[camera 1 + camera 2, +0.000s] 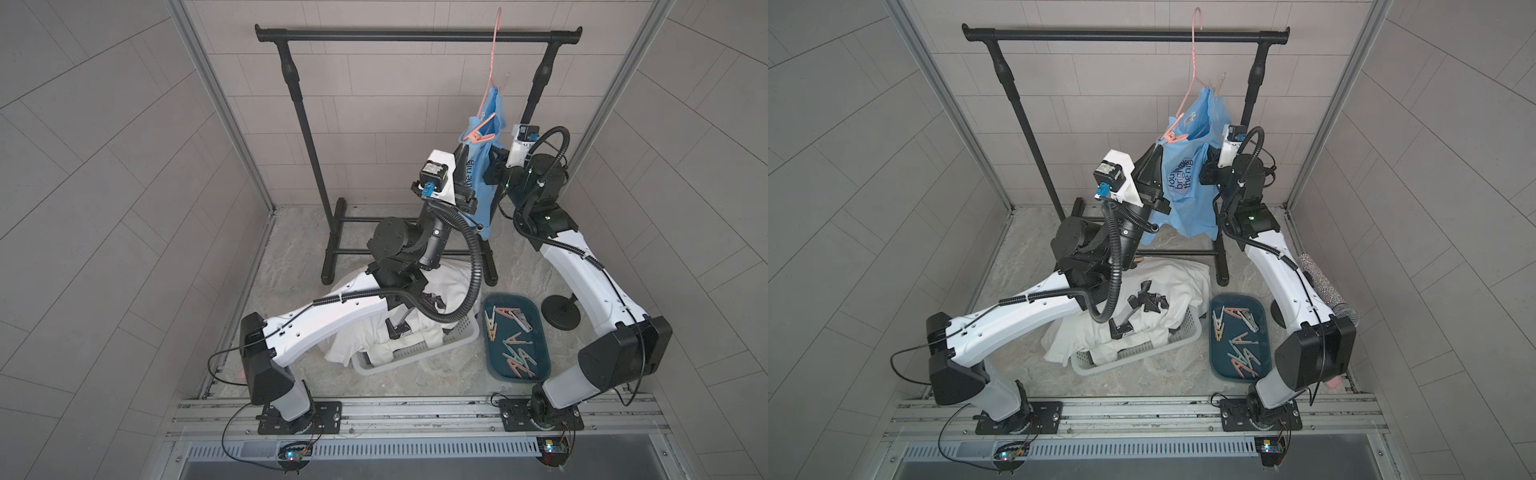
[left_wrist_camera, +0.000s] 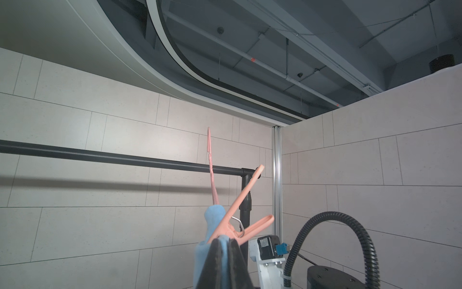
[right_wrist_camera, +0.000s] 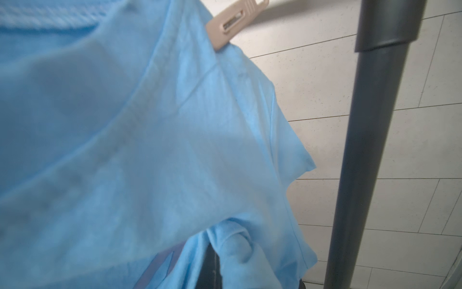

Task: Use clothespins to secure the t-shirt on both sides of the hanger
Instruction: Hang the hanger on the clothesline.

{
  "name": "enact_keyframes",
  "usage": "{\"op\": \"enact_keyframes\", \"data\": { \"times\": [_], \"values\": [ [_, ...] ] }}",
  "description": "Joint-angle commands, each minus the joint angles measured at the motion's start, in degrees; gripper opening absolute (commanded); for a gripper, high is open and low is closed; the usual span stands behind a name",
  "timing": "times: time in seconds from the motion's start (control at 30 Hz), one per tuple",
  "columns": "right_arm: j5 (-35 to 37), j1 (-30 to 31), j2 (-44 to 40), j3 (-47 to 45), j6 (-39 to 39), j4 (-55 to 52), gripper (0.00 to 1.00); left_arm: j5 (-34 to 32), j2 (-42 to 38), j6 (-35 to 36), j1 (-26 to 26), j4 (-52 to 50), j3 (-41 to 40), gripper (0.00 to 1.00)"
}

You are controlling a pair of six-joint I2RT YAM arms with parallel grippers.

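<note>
A light blue t-shirt (image 1: 484, 183) (image 1: 1187, 195) hangs on a pink hanger (image 1: 492, 70) (image 2: 212, 170) hooked over the black rack. A peach clothespin (image 1: 478, 133) (image 2: 240, 210) is clipped on the near shoulder. A beige clothespin (image 3: 232, 25) (image 1: 1220, 81) grips the far shoulder. My left gripper (image 2: 224, 241) (image 1: 1156, 151) is shut on blue fabric right under the peach clothespin. My right gripper (image 3: 225, 252) (image 1: 494, 162) is shut on bunched fabric at the shirt's other side, its fingers mostly covered. Several spare clothespins (image 1: 515, 357) lie in a dark teal tray (image 1: 536, 320).
The black rack (image 1: 415, 35) spans the back, and its right post (image 3: 362, 150) stands close to my right wrist. A white basket (image 1: 415, 357) heaped with white clothes lies under the left arm. A black round base (image 1: 561, 309) stands beside the tray.
</note>
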Motion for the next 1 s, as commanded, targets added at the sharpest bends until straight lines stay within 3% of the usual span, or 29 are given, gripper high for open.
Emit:
{"op": "enact_keyframes", "data": {
  "times": [0.0, 0.6, 0.97],
  "values": [
    [-0.78, -0.60, 0.30, 1.58, 1.22, 1.32, 0.00, 0.49, 2.02, 0.82, -0.12, 0.31, 4.23, 0.00],
    [-2.47, -1.13, 0.91, 2.11, 3.87, 1.15, 0.00, -2.61, 9.10, 1.73, 0.20, -1.21, 15.34, 0.00],
    [-3.17, -1.48, 1.45, 1.42, 4.15, -0.21, 0.00, -2.30, 14.59, 1.15, 0.89, -8.57, 23.51, 0.00]
  ]
}}
